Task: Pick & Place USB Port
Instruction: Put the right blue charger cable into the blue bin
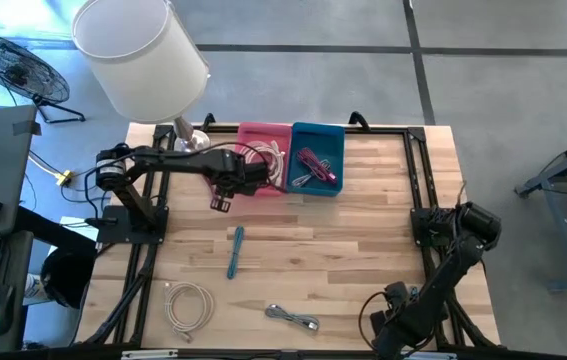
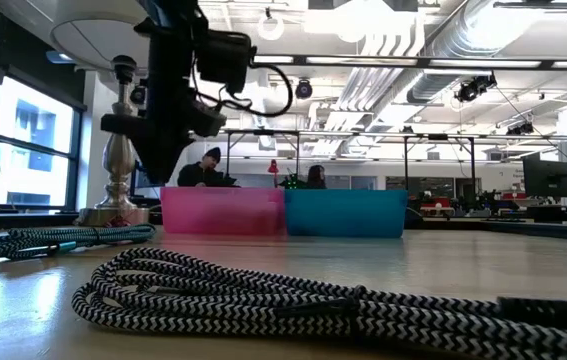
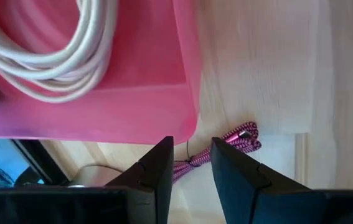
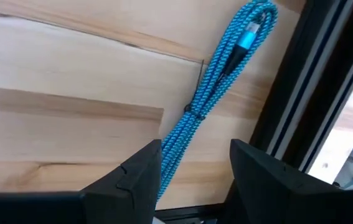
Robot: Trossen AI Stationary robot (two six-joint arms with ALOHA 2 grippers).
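My left gripper point(image 3: 192, 146) is raised above the table beside the pink bin's point(image 1: 263, 160) near left corner and is part open and empty above a thin magenta braided cable point(image 3: 241, 134). The high view shows this gripper point(image 1: 223, 200) and the low view shows it point(image 2: 148, 135) well above the wood. A coiled white cable point(image 3: 70, 56) lies in the pink bin. The blue bin point(image 1: 318, 160) holds a magenta cable and a grey-white cable. A blue braided cable point(image 1: 235, 250) lies on the table. My right gripper point(image 4: 192, 152) is open, folded back at the table's near right corner point(image 1: 393, 315). My left gripper holds its two fingers apart above the magenta cable at a stretch point(image 3: 193, 162) short of its looped end. The fingers come from above, pointing down. The looped end point(image 3: 246, 132) lies on the table below the fingertips. How much lies behind the fingers is hidden.
A lamp with a white shade point(image 1: 138, 50) stands at the far left corner by the pink bin. A white cable point(image 1: 188, 305) and a black-and-white braided cable point(image 1: 293, 318) lie near the near edge. Black frame rails point(image 1: 418, 190) run along the table's sides.
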